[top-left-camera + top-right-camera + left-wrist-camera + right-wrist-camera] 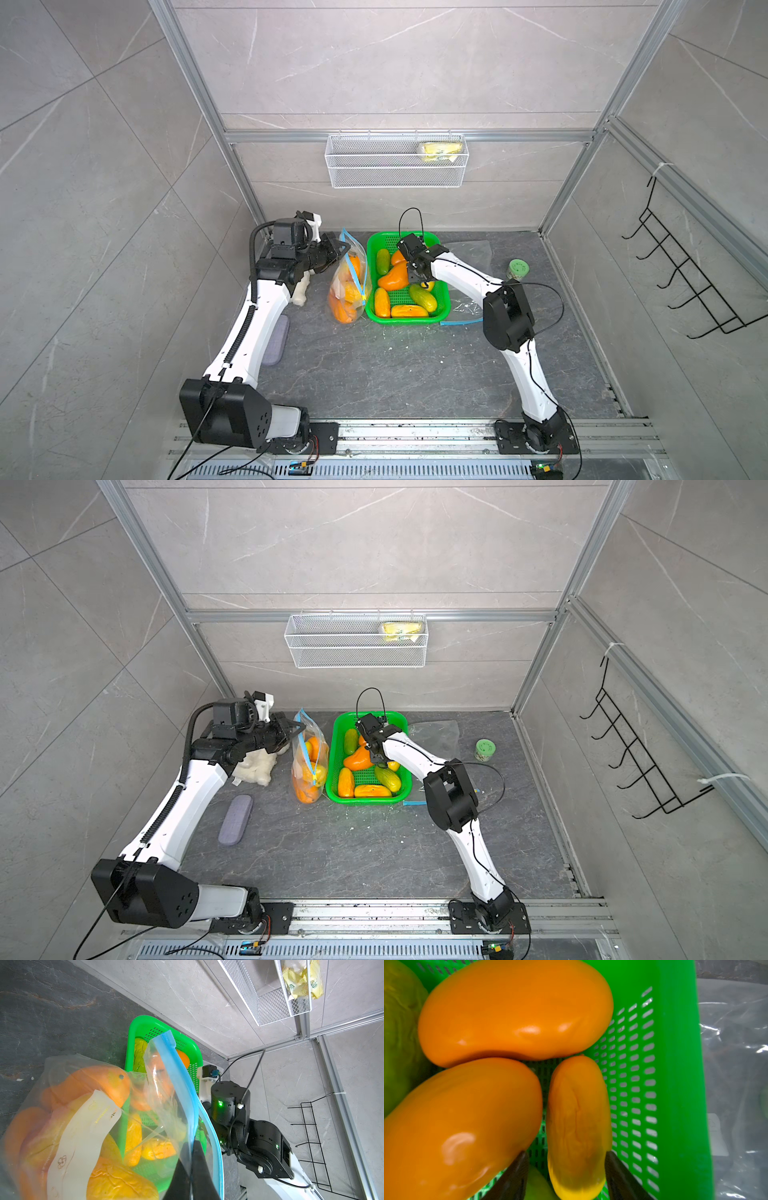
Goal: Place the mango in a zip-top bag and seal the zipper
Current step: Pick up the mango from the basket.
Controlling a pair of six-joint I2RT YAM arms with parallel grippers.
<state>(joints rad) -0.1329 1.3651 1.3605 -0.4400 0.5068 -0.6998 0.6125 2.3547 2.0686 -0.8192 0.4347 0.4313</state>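
A clear zip-top bag (349, 286) with a blue zipper stands upright left of the green basket (444, 291) and holds several orange mangoes. My left gripper (343, 249) is shut on the bag's upper rim; in the left wrist view both fingers (199, 1167) pinch the plastic by the zipper strip. My right gripper (419, 282) reaches down into the basket. In the right wrist view it (566, 1153) stands open astride a small yellow-orange mango (577, 1115). One finger (614, 1167) lies against the mango's side; a gap shows at the other.
The basket (679, 1064) also holds two larger orange mangoes (512, 1012) and green ones. An empty flat bag (469, 253) lies right of the basket, with a green-lidded jar (518, 269) beyond it. A white cloth (255, 766) and a grey case (235, 818) lie by the left arm.
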